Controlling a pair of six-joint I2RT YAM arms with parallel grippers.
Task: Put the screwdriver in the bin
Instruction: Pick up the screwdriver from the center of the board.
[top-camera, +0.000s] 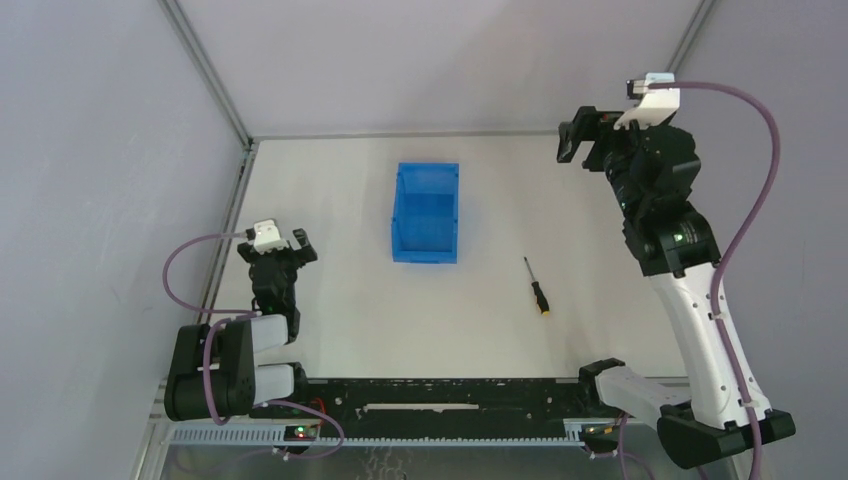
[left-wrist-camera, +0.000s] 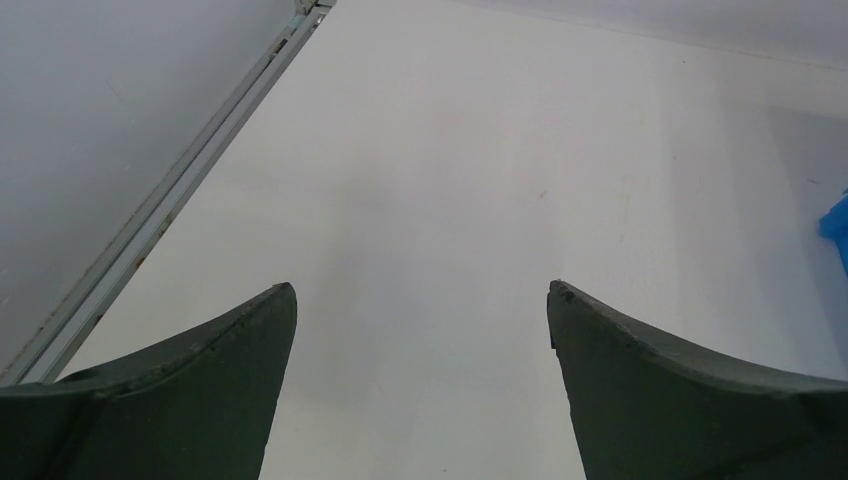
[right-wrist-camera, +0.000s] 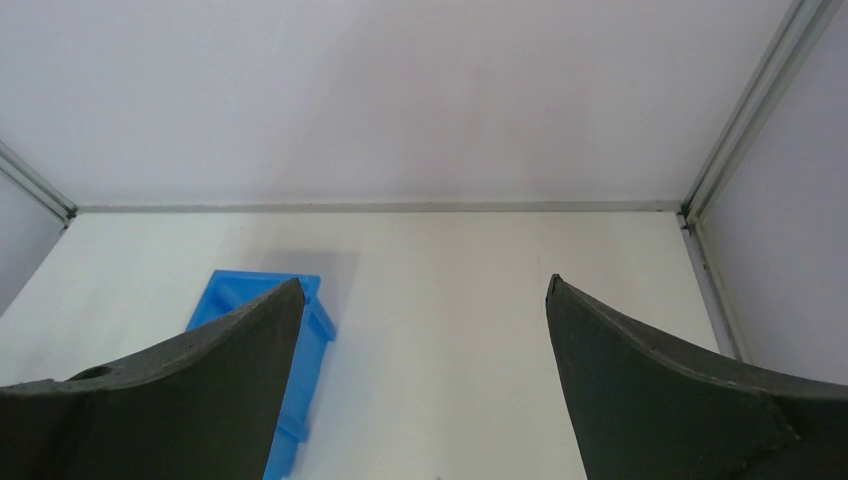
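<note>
The screwdriver (top-camera: 537, 287) lies on the table (top-camera: 400, 320) right of centre, handle near and shaft pointing far, well right of the open-jawed left gripper (top-camera: 303, 245), near-right of the bin (top-camera: 426, 256), and near-left of the raised right gripper (top-camera: 570, 140), likewise open and the closer one.

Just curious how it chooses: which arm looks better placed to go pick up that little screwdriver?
The right one, probably. The screwdriver lies right of the bin, on that arm's side, and the right gripper is open. The left gripper sits on the bin's other side, farther away.
</note>
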